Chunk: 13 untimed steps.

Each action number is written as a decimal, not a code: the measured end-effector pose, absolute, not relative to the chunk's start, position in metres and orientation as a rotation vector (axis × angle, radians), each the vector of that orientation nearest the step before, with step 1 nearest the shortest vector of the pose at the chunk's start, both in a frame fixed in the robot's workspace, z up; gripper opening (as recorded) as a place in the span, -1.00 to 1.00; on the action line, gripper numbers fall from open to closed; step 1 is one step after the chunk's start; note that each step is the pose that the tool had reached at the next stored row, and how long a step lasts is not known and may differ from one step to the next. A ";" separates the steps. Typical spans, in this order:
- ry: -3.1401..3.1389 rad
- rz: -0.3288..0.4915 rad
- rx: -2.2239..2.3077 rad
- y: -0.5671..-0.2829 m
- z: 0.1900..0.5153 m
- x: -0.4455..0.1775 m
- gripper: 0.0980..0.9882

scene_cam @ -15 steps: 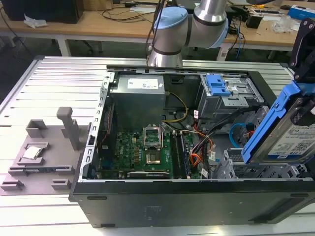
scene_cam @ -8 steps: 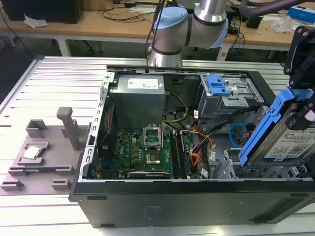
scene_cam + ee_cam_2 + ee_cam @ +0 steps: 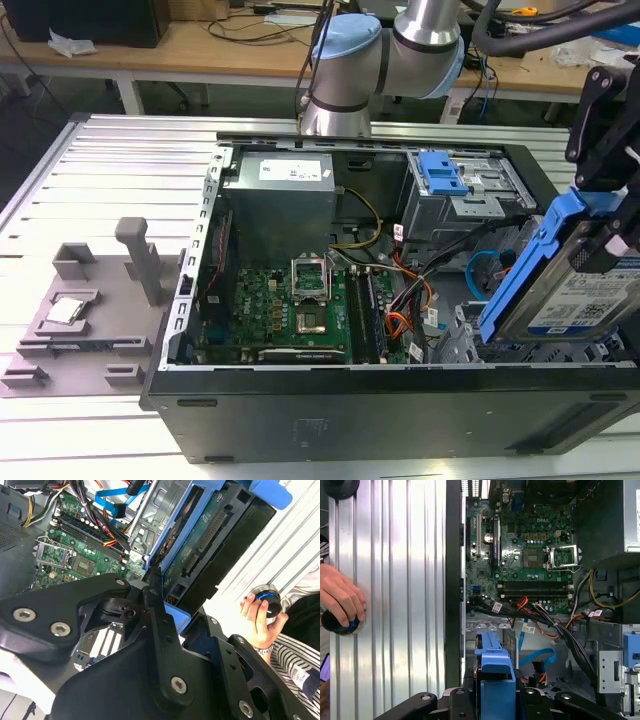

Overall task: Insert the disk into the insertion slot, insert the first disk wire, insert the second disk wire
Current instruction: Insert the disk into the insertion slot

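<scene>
My gripper (image 3: pixel 608 232) is shut on the disk (image 3: pixel 560 295), a silver drive with a white label in a bright blue carrier. I hold it tilted above the open computer case, at the exterior view's right. The second wrist view shows the disk's green circuit-board underside (image 3: pixel 200 545), and the first wrist view shows the blue carrier (image 3: pixel 495 670) between my black fingers. The insertion slot (image 3: pixel 458 340), a silver perforated metal cage, sits just below and beside the disk; it also shows in the second wrist view (image 3: pixel 155 520). A blue flat cable (image 3: pixel 482 268) and coloured wires (image 3: pixel 402 318) lie loose beside it.
In the case are a grey power supply (image 3: pixel 280 200), a green motherboard (image 3: pixel 290 310) and a grey cage with a blue latch (image 3: pixel 445 175). A grey fixture (image 3: pixel 80 310) lies on the ribbed table. A person's hand (image 3: pixel 340 597) rests on a round knob (image 3: pixel 267 605) beside the case.
</scene>
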<state>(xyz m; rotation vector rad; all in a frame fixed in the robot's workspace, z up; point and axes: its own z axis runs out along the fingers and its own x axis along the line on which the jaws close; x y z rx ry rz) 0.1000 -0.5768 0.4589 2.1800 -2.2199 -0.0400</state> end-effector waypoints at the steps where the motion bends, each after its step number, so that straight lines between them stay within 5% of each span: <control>1: -2.220 -0.040 2.180 -0.577 0.458 0.100 -0.40; 13: -2.220 -0.040 2.180 -0.577 0.450 0.099 -0.40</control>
